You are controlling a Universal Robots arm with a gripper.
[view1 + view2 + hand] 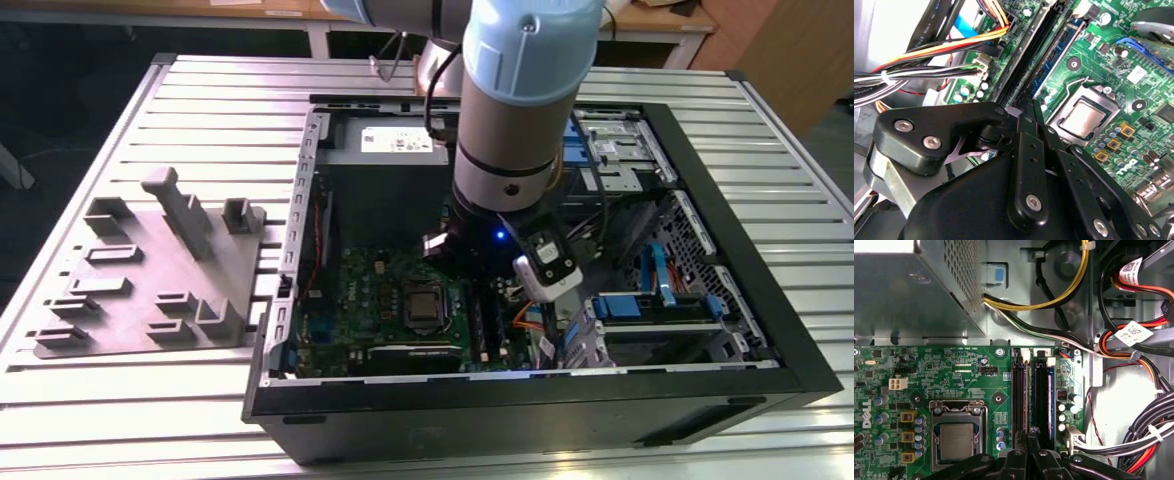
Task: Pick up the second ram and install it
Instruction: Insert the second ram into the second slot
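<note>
From the exterior view I see my arm reaching into the open computer case (787,350) above the green motherboard (387,290); in the first wrist view the gripper (1027,437), fingers drawn together, presses over the slots right beside the processor socket (956,437), the second ram (1049,390) standing in its slot; the second wrist view shows the fingers (1026,132) together.

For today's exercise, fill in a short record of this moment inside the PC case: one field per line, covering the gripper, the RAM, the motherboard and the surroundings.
Setting: open computer case lying on a slatted metal table
Gripper: lowered over the RAM slots of the motherboard; it is shut
Second ram: a dark stick standing in a slot, apparently under the gripper; whether it is fully seated cannot be told
CPU socket: beside the slots, uncovered
Power supply: grey box, wires running out
Outside the case: grey holder tray on the exterior view's left
</note>
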